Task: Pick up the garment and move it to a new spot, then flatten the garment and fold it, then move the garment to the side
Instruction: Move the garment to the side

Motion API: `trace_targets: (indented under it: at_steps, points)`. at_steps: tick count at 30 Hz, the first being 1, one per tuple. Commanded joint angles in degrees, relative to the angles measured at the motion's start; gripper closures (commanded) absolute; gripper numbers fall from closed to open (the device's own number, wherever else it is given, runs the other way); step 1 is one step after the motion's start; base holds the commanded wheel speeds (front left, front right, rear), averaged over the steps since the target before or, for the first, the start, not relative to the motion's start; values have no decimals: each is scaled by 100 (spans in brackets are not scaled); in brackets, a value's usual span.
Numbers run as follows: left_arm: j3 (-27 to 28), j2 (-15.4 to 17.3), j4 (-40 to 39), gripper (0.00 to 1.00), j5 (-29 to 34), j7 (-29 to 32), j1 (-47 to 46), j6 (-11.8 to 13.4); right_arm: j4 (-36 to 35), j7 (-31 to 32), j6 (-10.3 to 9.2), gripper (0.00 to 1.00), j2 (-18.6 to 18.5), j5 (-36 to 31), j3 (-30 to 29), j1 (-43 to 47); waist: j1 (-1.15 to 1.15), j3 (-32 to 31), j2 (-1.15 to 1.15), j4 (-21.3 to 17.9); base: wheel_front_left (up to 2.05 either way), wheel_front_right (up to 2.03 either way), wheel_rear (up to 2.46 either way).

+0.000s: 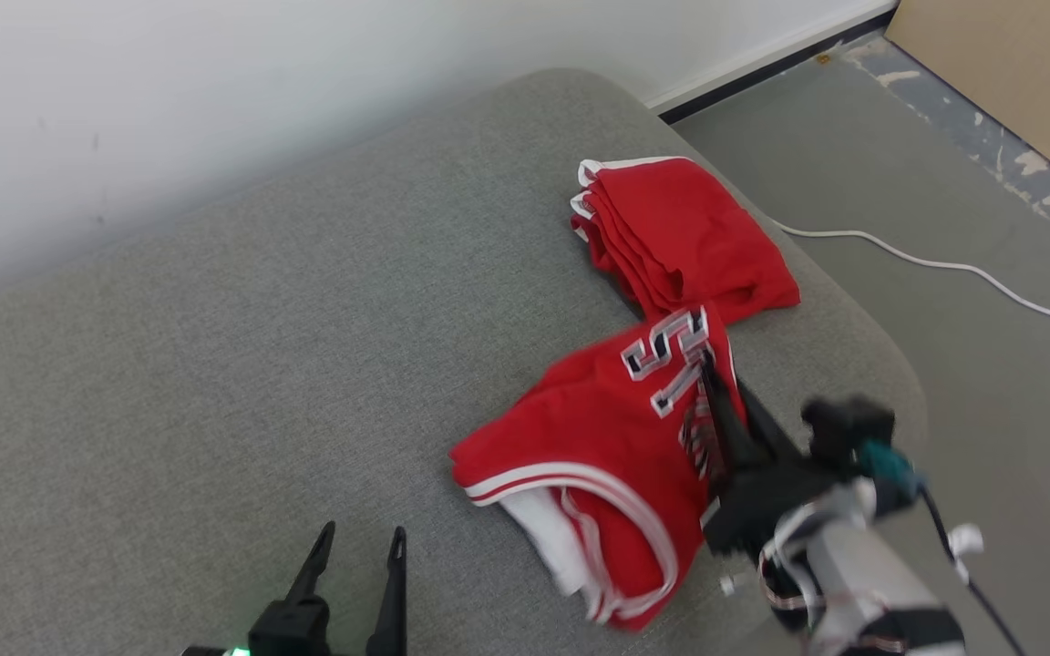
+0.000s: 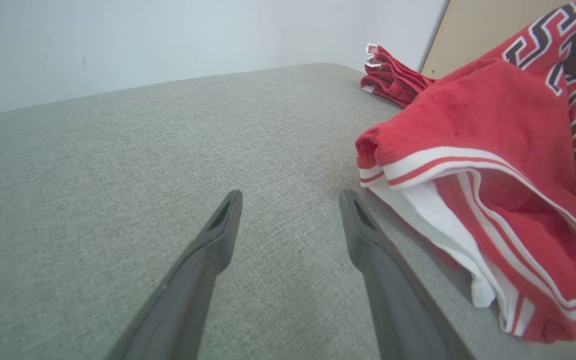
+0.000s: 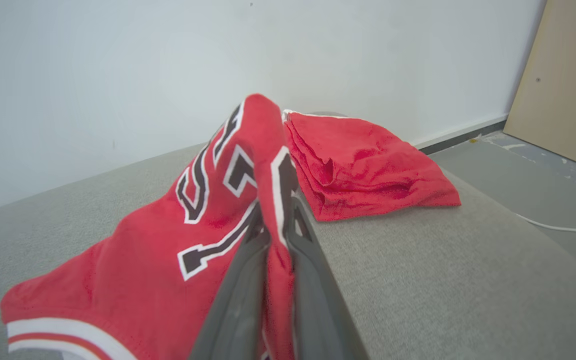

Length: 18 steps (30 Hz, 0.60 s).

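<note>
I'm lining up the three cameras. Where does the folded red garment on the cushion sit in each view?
Head view: folded red garment, upper centre-right, beyond the numbered jersey.
Left wrist view: garment upper right, peeking out behind the jersey.
Right wrist view: garment centre-right, just right of the jersey.
Shared landmark: the numbered jersey.

A red jersey (image 1: 598, 437) with white trim and black-and-white numerals is being carried near the right edge of a grey upholstered cushion (image 1: 215, 364). Its numbered end is pinched between the closed fingers of the right gripper (image 1: 712, 374), which reaches in from the lower right. Just beyond it, a folded red garment (image 1: 684, 237) sits by the cushion's rounded corner. The left gripper (image 1: 363, 530) stands at the bottom edge, fingers parted over bare upholstery, well apart from the jersey. A white cable (image 1: 944, 266) trails across the grey floor (image 1: 990, 383) at right
</note>
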Motion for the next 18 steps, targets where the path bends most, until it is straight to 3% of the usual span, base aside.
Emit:
trace_targets:
  at_steps: [1,8,18]
  points:
    - [79,15,-72,0,103,-17,137,52,119,53,-15,100,-63,-57,164,-452,0,39,-1,28,0,0,0]
    - [221,17,-247,0,303,-17,132,68,805,68,-15,100,-307,-109,166,-1657,0,239,-1,442,0,0,0]
    - [199,32,-318,0,633,-17,-80,9,2302,-32,-15,100,-924,-475,-741,-2984,0,632,-1,1309,0,0,0]
